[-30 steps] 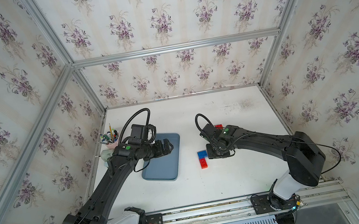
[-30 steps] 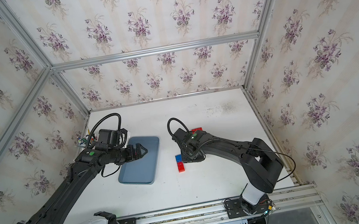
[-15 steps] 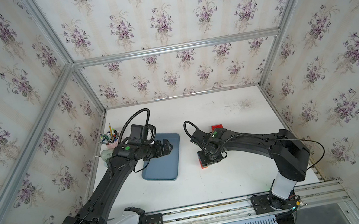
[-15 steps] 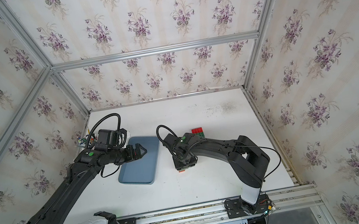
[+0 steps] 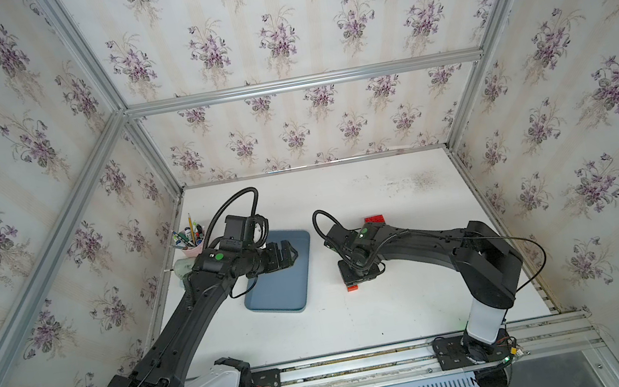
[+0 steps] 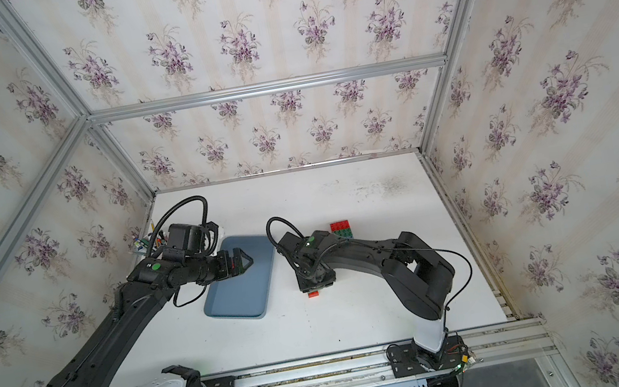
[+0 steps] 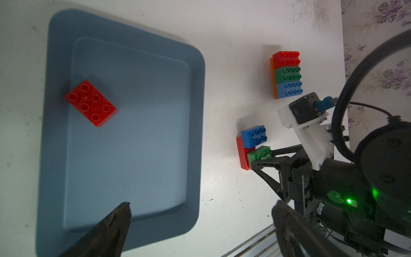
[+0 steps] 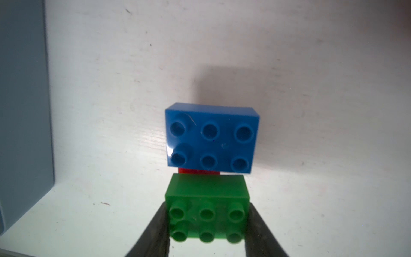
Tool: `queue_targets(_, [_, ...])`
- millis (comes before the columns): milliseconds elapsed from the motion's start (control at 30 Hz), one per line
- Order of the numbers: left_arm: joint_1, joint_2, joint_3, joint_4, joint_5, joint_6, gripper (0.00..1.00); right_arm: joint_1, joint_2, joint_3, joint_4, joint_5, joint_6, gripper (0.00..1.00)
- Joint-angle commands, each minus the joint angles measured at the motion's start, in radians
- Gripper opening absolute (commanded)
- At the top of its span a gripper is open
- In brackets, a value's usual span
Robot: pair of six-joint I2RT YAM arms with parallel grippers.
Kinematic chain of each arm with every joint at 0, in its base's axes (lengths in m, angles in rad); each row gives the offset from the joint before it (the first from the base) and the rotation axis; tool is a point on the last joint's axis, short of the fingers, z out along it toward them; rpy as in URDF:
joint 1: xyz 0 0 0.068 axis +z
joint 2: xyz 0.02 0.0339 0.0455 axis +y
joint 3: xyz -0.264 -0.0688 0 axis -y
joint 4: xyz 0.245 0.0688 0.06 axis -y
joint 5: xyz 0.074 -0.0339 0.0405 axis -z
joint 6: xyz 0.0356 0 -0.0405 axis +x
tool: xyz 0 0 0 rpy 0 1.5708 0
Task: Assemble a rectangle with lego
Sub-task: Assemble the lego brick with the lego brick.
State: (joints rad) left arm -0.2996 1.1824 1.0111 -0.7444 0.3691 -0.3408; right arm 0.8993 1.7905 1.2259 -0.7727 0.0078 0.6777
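The white table (image 5: 402,314) carries everything. The left arm (image 5: 178,333) reaches over the tray (image 5: 275,305), which lies toward the table's left side. The right arm (image 5: 432,238) bends in toward the table's middle, just right of the tray.

The left gripper (image 5: 291,254) hangs above the tray with its jaws spread wide and nothing between them. The right gripper (image 8: 206,222) points down at the table and pinches the green brick (image 8: 206,193) by its two short ends.

Toward the back of the table, well apart from the tray, stands a finished stack (image 7: 287,74): red, green and blue bricks side by side on an orange base.

Nearer the tray lies a long red base (image 7: 242,153) with the blue brick (image 8: 211,138) pressed on one end, studs up. The green brick sits just beside the blue one, over the free end of the red base and slightly askew to it in the left wrist view. Whether it touches the base I cannot tell.

A lone red brick (image 7: 91,103) lies studs up inside the tray, near one corner.

A cup (image 5: 192,247) of pens stands at the table's left edge.
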Motion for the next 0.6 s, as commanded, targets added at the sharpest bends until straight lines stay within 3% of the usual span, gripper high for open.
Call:
queue_targets(0, [0.001,-0.004,0.004,-0.009,-0.005,0.013,1.00,0.000,0.010,0.009,0.005,0.018,0.007,0.38])
queue_targets(567, [0.001,0.003,0.005,-0.010,-0.005,0.013,1.00,-0.003,0.036,0.027,-0.002,0.046,-0.003,0.38])
